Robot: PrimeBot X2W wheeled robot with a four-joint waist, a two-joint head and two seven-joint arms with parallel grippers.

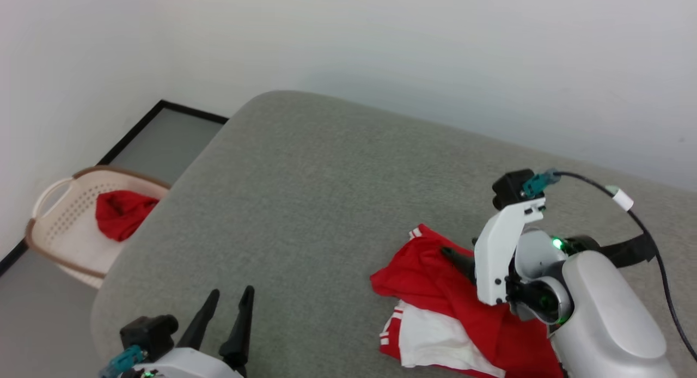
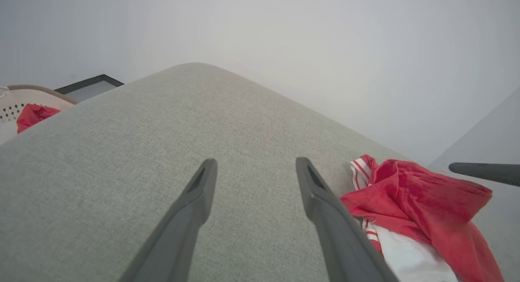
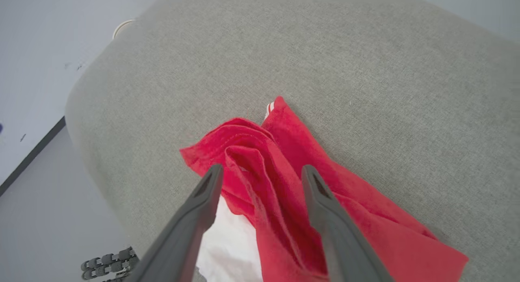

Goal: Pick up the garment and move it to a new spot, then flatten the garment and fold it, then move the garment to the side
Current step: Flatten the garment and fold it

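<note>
**Red-and-white garment bunched at the worktop's near right**

The garment (image 1: 435, 291) lies crumpled on the grey fabric-covered worktop (image 1: 305, 203), close to its near edge and toward the right. Its red body is heaped in folds. A white sleeve with red-white striped trim spreads at the near side, and a second bit of striped trim peeks out at the far end. No lettering on it can be read in these folds.

The right jaws stand released just above the red heap, fingers (image 3: 201, 200) spread either side of a raised ridge of cloth without pinching it. The left jaws are released too, fingers (image 2: 195, 200) wide apart over bare worktop at the near left, well apart from the garment.

Left of and beyond the garment the worktop runs bare to its rounded far corner, with a pale wall behind. Off the left edge, on the floor, a cream basket (image 1: 60, 225) holds a plain red cloth (image 1: 120, 214)
</note>
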